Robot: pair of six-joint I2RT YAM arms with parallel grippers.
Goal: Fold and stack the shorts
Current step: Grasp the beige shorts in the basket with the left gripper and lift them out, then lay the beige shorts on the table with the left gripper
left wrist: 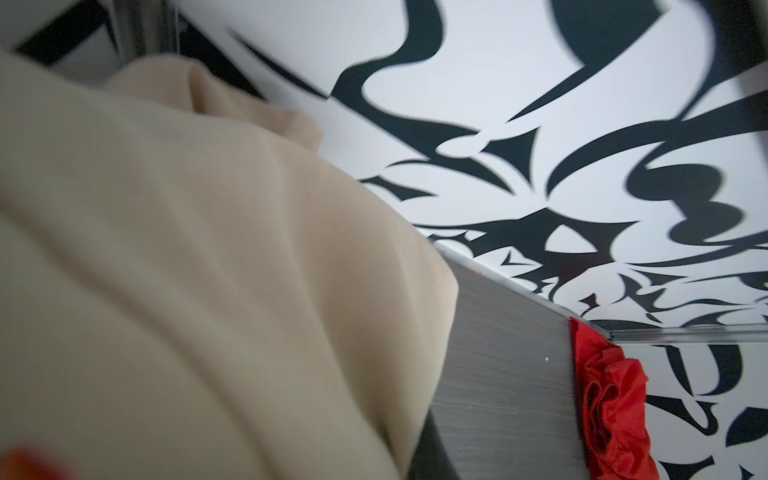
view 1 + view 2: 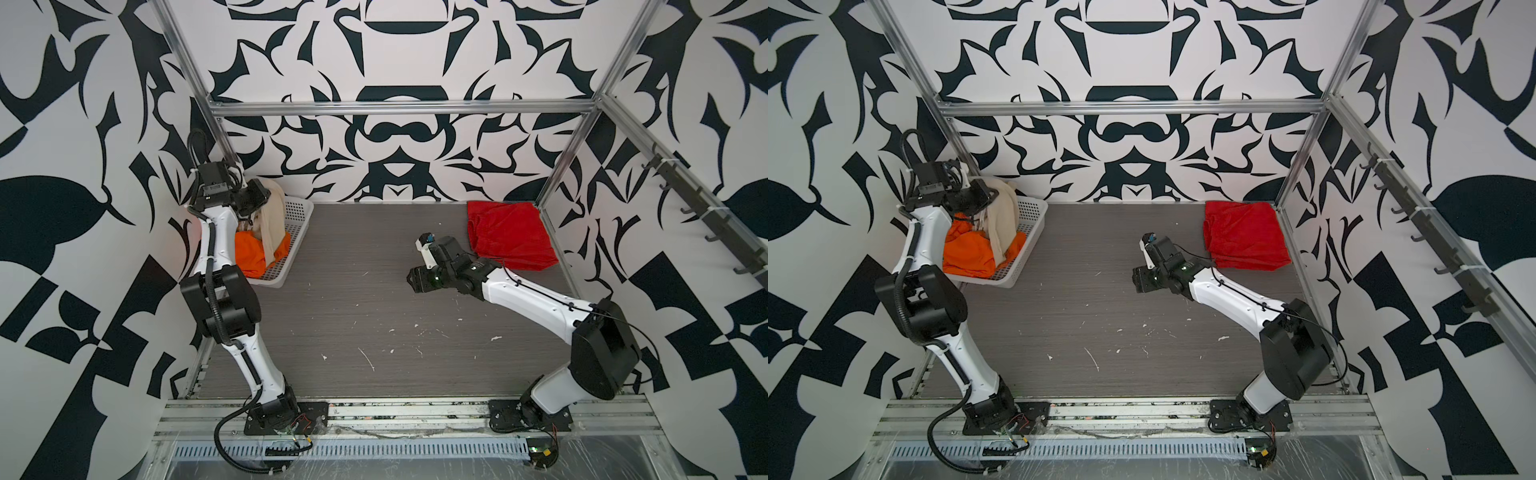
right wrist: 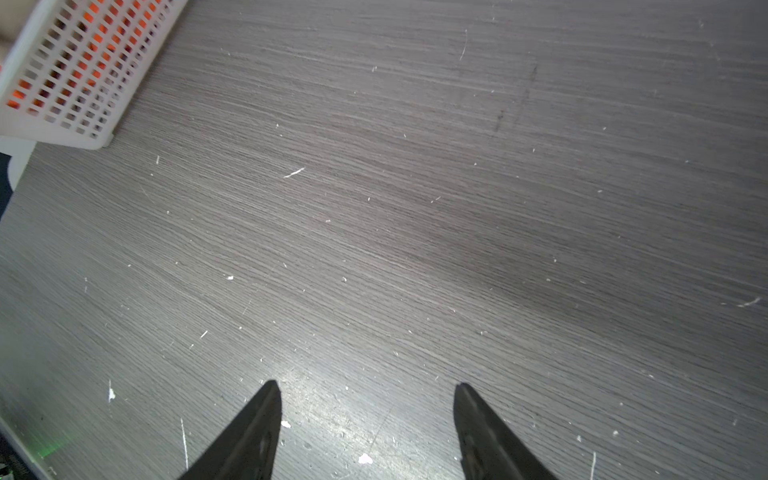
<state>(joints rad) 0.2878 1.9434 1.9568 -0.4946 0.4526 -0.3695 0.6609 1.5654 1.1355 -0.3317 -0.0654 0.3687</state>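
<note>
right gripper (image 3: 366, 384) hangs over the scuffed grey woodgrain table (image 2: 353, 291), well right of the basket (image 2: 299, 232), black fingers spread, nothing between them. white slotted plastic basket: crumpled orange shorts (image 2: 249, 253) inside, beige shorts (image 2: 272, 220) hanging above them in a soft drape, left gripper (image 2: 988, 196) pinched on their top. red shorts (image 2: 509, 235) lie folded, a rough rectangle, far right of the basket.

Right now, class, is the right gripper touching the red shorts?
Apart. In both top views bare table shows between the right gripper and the red shorts.
</note>
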